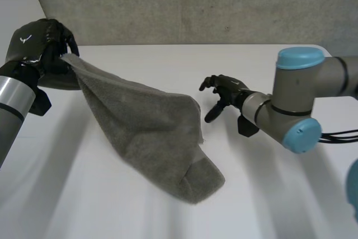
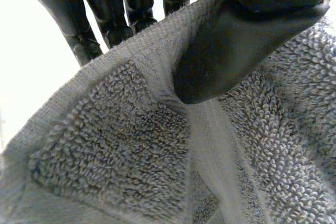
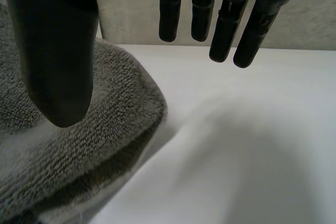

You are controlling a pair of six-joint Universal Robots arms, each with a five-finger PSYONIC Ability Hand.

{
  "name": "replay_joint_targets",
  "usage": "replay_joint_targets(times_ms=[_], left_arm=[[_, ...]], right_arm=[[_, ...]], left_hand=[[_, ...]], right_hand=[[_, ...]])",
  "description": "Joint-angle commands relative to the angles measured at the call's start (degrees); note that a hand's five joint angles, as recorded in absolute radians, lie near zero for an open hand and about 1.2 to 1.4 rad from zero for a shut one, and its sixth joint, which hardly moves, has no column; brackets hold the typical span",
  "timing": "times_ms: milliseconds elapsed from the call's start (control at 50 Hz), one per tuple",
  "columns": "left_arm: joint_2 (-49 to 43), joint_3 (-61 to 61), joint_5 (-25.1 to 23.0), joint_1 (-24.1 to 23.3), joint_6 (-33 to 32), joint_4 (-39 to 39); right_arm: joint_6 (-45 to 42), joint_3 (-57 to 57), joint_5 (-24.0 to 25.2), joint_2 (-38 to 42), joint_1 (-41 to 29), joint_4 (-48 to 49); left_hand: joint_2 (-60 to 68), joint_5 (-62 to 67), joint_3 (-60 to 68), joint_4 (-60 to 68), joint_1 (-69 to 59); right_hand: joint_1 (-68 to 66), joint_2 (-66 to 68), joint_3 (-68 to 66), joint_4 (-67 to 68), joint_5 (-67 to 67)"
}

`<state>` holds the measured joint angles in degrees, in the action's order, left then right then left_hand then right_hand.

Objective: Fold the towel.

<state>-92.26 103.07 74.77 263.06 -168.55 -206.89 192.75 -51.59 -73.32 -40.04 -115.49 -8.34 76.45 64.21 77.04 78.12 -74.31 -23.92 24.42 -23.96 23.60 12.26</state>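
Subject: grey towel [image 1: 148, 130], one end raised off the white table [image 1: 168, 62] on the left side. The rest slopes down toward the table's middle. The low end lies bunched there, with a flap doubled against itself; cannot tell whether it is tucked over or under. The cloth is not flat and the edges are not aligned.

The left hand [image 1: 38, 46] is pinching the towel's hem close to a corner. In its wrist view the thumb [image 2: 236, 51] presses on the terry face and the fingers [image 2: 105, 14] sit behind the hem.

The right hand [image 1: 224, 94] is low over the table, just beside the towel's right edge. Its fingers [image 3: 231, 24] are curved and open, its thumb is apart, and it holds nothing. In its wrist view the towel's rounded edge lies beside the thumb; contact not evident.

Progress (judgement): early. One corner is secured and no clean fold is made. Left to do: free hand takes a second corner, cloth is spread, halves laid together, edges squared.

Surroundings: bare table and a grey concrete wall [image 1: 196, 4] behind. Nothing else is on the table. Only obstacle seen: the crumpled low end, which hides the free corners
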Motion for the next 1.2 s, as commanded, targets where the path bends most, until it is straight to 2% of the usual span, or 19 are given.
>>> replay_joint_targets(times_ms=[20,140,220,280,320,340,360,560,660,700,720,760,820,860,940,1000,1080,1120,1200], left_arm=[[3.8,3.5,-1.9,-0.4,0.1,-3.7],[6.0,4.1,-2.1,-0.3,0.4,-4.7],[7.1,4.1,-2.1,-0.1,0.4,-4.7],[7.6,4.0,-2.1,0.2,0.4,-5.0],[7.6,3.8,-2.1,0.5,0.3,-5.6],[7.6,3.8,-2.1,0.5,0.3,-5.6],[7.5,3.6,-2.1,0.7,0.4,-5.8],[-1.9,-6.3,-1.6,0.9,-0.1,-7.8],[-11.4,-22.0,-0.9,0.8,0.0,-7.0],[-16.5,-34.3,1.3,-0.1,0.0,-5.1],[-16.5,-34.3,1.3,-0.1,0.0,-5.1],[-20.1,-45.6,4.9,-0.1,-0.1,-2.6],[-21.3,-49.9,6.7,-0.2,-0.1,-1.5],[-22.6,-54.8,8.6,-0.2,-0.1,0.3],[-22.4,-53.5,8.8,-0.1,-0.1,1.7],[-21.7,-42.2,7.7,0.0,-0.4,3.0],[-21.4,-32.8,3.8,0.0,-0.5,3.0],[-21.7,-23.4,-1.0,0.5,-1.1,2.6],[-22.2,-16.3,-4.9,1.2,-4.2,2.3]], right_arm=[[-0.1,18.0,0.0,12.1,-2.5,-6.8],[0.0,32.9,1.5,21.5,-2.8,-13.4],[0.0,35.4,2.1,23.1,-2.8,-13.5],[0.0,35.4,3.4,23.2,-2.8,-13.5],[0.0,35.4,4.8,22.7,-2.9,-13.8],[0.0,35.4,4.9,22.7,-2.9,-13.8],[0.0,35.4,5.4,21.9,-2.9,-14.0],[-0.5,37.9,7.5,9.7,-1.1,-14.1],[-1.0,45.2,4.5,5.5,-0.5,-8.0],[-1.8,48.8,-1.4,2.8,-0.5,-2.8],[-1.8,48.8,-1.4,2.8,-0.5,-2.7],[-5.9,49.6,-7.7,-0.3,-0.6,3.2],[-9.8,49.1,-9.7,-1.2,-0.9,5.6],[-20.3,46.8,-9.6,-1.8,-1.4,7.4],[-31.6,42.4,-5.6,-1.7,-3.1,3.8],[-45.1,31.3,-1.0,-1.2,-5.1,-6.5],[-49.6,21.2,-1.5,-1.4,-5.1,-12.3],[-49.7,15.6,-1.7,-1.8,-5.0,-12.7],[-49.7,6.9,-1.8,-2.8,-4.7,-11.0]], left_hand=[[3.5,5.8,3.0,1.9,-5.7],[3.5,5.8,3.0,1.9,-5.7],[3.5,5.8,3.0,1.9,-5.7],[3.5,5.8,3.0,1.9,-5.7],[3.5,5.8,3.0,1.9,-5.7],[3.5,5.8,3.0,1.9,-5.7],[3.5,5.8,3.0,1.9,-5.7],[3.5,5.8,3.0,1.9,-5.7],[3.5,5.8,3.0,1.9,-5.7],[3.5,5.8,3.0,1.9,-5.7],[3.5,5.8,3.0,1.9,-5.7],[3.5,5.8,3.0,1.9,-5.7],[3.5,5.8,3.0,1.9,-5.7],[3.5,5.8,3.0,1.9,-5.7],[3.5,5.8,3.0,1.9,-5.7],[3.5,5.8,3.0,1.9,-5.7],[3.5,5.8,3.0,1.9,-5.7],[3.5,5.8,3.0,1.9,-5.7],[3.5,5.8,3.0,1.9,-5.7]], right_hand=[[1.6,-2.1,1.6,-1.2,0.1],[2.6,-3.1,2.6,-2.2,-0.9],[1.6,-2.1,1.6,-1.2,0.1],[-9.5,9.0,-9.5,9.9,11.2],[-40.7,40.2,-40.6,41.0,42.3],[-40.8,40.3,-40.8,41.1,42.5],[-55.9,55.4,-55.9,56.2,57.6],[-56.1,55.6,-56.0,56.4,57.7],[-56.1,55.6,-56.0,56.4,57.7],[-56.1,55.6,-56.0,56.4,57.7],[-56.1,55.6,-56.0,56.4,57.7],[-56.1,55.6,-56.0,56.4,57.7],[-56.1,55.6,-56.0,56.4,57.7],[-56.1,55.6,-56.0,56.4,57.7],[-56.1,55.6,-56.0,56.4,57.7],[-56.1,55.6,-56.0,56.4,57.7],[-56.1,55.6,-56.0,56.4,57.7],[-56.1,55.6,-56.0,56.4,57.7],[-56.1,55.6,-56.0,56.4,57.7]])
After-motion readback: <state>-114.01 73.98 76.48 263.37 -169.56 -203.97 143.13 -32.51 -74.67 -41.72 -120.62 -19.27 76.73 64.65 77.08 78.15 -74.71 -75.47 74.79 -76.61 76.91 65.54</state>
